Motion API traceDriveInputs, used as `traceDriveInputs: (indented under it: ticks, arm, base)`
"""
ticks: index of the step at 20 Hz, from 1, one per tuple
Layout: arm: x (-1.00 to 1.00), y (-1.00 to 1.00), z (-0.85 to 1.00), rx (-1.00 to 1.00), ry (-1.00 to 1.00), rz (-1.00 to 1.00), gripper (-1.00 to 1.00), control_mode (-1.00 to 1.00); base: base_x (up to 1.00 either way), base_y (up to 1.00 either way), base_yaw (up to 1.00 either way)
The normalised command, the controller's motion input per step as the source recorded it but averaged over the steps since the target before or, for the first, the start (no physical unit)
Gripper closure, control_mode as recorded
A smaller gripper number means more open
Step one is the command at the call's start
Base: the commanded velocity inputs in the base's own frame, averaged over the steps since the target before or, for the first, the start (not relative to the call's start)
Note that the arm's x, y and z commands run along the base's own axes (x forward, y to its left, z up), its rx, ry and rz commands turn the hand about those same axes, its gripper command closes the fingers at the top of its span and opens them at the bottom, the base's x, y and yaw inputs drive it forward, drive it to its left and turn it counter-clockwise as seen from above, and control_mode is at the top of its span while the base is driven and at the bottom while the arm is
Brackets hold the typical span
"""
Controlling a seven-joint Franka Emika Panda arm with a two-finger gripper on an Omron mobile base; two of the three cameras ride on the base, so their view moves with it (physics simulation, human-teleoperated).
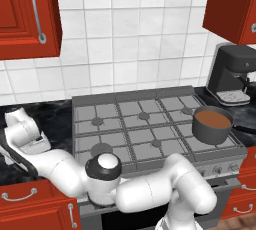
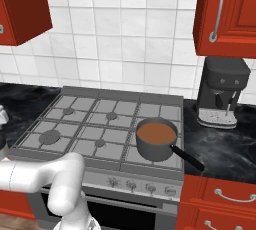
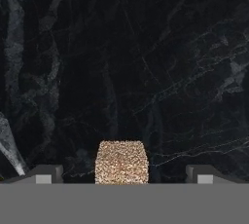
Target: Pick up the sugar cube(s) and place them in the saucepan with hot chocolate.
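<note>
A: One pan (image 1: 212, 125) sits on the stove's (image 1: 145, 124) front right burner in the left base view, brown liquid inside. A coffee machine (image 1: 231, 74) stands on the counter behind it, to the right.

B: And the arm?

A: It bends left across the stove front and reaches down over the dark counter (image 1: 50, 114) left of the stove. I can't make out the claw there.

B: Right base view?

A: Same pan (image 2: 156, 139), its handle pointing toward the front right, out over the stove edge. The coffee machine (image 2: 221, 91) is well apart from it, by the wall. The arm crosses the lower left corner.

B: Hand view?

A: One speckled tan cube (image 3: 121, 162) lies on black marbled counter (image 3: 146, 62). It sits between the two fingertips (image 3: 44, 174), which stand wide, with clear gaps on both sides, touching neither. The claw (image 3: 121, 177) is spread full and holds nothing.

B: So the cube is far from the pan?

A: Yes, on the counter left of the stove; the pan is at the right.
</note>
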Motion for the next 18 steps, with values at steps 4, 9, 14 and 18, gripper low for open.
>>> traceDriveInputs:
  ticks: [4, 9, 14, 18]
  arm:
    - [0.00, 0.00, -0.47, 0.00, 0.00, -0.01, -1.00, -1.00]
    - [0.07, 0.07, -0.17, 0.00, 0.00, 0.00, -1.00, -1.00]
    - [0.19, 0.05, -0.11, 0.00, 0.00, 0.00, -1.00, -1.00]
    - [0.15, 0.00, -0.11, 0.00, 0.00, 0.00, -1.00, -1.00]
  base:
    - [0.00, 0.00, 0.00]
    - [0.00, 0.00, 0.00]
    - [0.00, 0.00, 0.00]
    - [0.00, 0.00, 0.00]
